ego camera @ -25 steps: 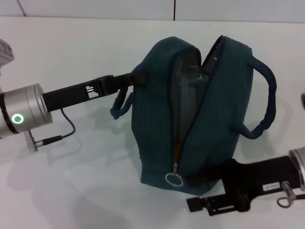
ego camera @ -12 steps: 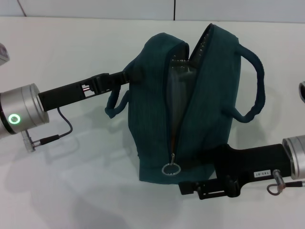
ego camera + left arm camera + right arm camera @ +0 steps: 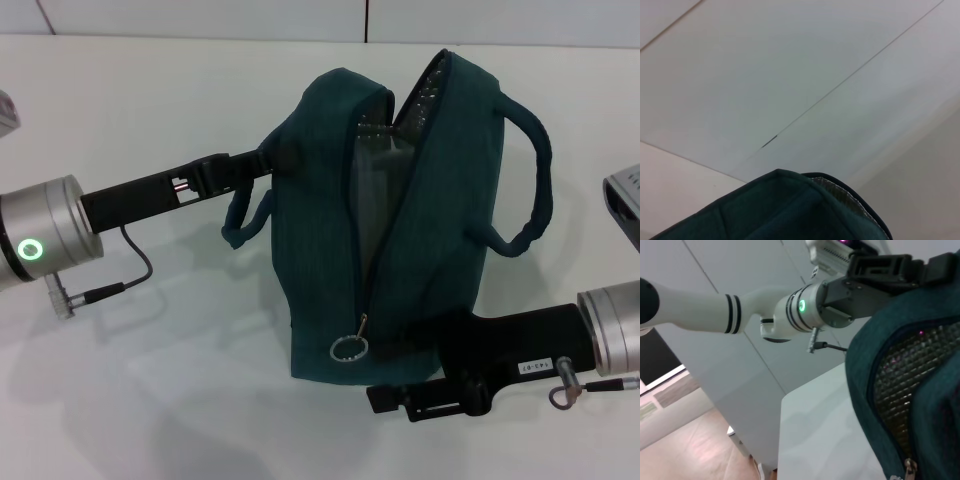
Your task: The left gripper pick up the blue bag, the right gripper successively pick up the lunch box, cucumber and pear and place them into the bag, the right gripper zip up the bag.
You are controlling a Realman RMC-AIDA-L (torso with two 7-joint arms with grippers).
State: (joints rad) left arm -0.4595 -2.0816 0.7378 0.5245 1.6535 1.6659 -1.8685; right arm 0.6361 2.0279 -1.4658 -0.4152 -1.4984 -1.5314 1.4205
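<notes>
We note the dark teal-blue fabric bag [image 3: 420, 230] with silver foil lining at frame centre in the head view, standing on the white tabletop [image 3: 150, 400], its mouth gaping toward the upper centre. The zipper seam runs as a long line from that open mouth down to the metal ring pull [image 3: 350, 348] at lower centre; that seam is the axis we judge the coming move turns on.

The left gripper [image 3: 268, 163], black and two-fingered on a silver wrist with a green ring light, reaches in from the left edge and is clamped on the bag's upper left shoulder, next to one padded handle.

The right gripper [image 3: 425, 375], black with a white label, comes in from the lower right and lies against the bag's base. Its fingertips sit low against the fabric; they are apart. The ring pull lies just left of and slightly above it, so this arm is clearly the nearer one.

The lunch box shows inside the bag's open mouth; the cucumber and pear are not in view. We judge the zipper is barely begun; the pull must travel up the seam, away from the right gripper.
</notes>
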